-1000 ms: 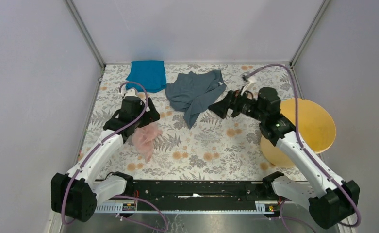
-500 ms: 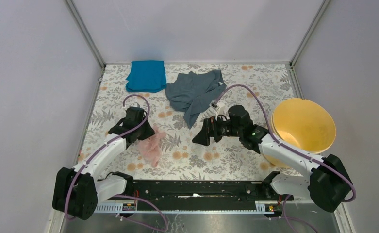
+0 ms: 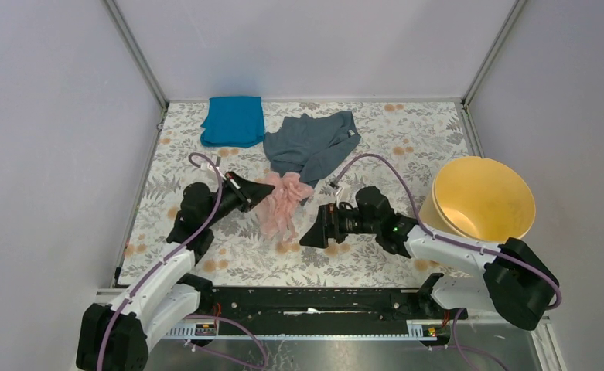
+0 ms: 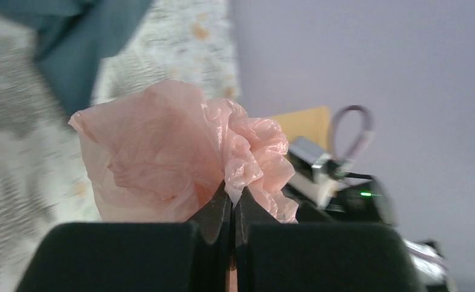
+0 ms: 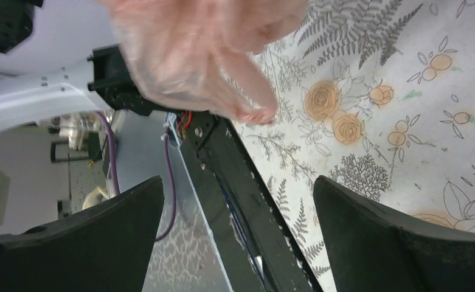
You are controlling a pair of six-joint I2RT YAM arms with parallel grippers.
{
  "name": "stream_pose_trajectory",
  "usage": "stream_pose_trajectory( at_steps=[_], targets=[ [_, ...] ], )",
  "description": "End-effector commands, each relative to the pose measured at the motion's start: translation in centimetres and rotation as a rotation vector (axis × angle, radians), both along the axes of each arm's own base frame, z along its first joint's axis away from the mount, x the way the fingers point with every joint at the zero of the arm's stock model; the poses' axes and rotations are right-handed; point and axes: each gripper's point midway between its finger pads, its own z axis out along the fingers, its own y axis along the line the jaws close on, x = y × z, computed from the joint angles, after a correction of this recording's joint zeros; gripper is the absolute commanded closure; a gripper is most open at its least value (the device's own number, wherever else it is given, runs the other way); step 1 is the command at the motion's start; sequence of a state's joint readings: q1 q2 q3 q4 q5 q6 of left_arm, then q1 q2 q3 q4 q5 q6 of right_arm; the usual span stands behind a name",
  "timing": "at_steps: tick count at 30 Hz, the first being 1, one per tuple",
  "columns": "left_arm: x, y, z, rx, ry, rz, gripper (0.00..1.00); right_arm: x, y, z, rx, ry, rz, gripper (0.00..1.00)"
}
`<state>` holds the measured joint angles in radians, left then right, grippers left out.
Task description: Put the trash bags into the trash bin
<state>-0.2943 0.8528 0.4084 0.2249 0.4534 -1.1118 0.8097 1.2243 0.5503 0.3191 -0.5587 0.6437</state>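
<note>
The left hand (image 3: pixel 254 192) is pinched tight on the pink bag (image 3: pixel 283 205), which hangs bunched from it near the middle of the bench (image 3: pixel 376 147). The right hand (image 3: pixel 312 232) stands wide with nothing in it, at the bag's 4 o'clock. The yellow bin (image 3: pixel 476 197) sits at the bench's 3 o'clock edge, well apart from the bag.

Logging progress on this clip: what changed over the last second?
The left gripper rose, moved rightward and shut its fingers on the pink trash bag. The right gripper, open, swung in towards it. The grey garment and blue cloth stayed put.
</note>
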Motion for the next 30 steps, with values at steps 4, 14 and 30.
stream_pose_trajectory(
  at_steps=[4, 14, 30],
  targets=[
    [-4.2, -0.4, 15.0, -0.486, -0.426, -0.145, 1.00, 2.1, 0.5, 6.2, 0.289, -0.036, -0.211, 0.13],
    [-6.1, 1.3, 16.9, -0.748, -0.483, -0.186, 1.00, 3.3, 2.4, 11.2, 0.469, -0.113, -0.263, 0.29],
    [-5.5, 0.6, 14.9, -0.574, -0.494, -0.142, 0.99, 2.1, 4.1, 11.2, 0.554, -0.111, -0.196, 0.97]
  ],
)
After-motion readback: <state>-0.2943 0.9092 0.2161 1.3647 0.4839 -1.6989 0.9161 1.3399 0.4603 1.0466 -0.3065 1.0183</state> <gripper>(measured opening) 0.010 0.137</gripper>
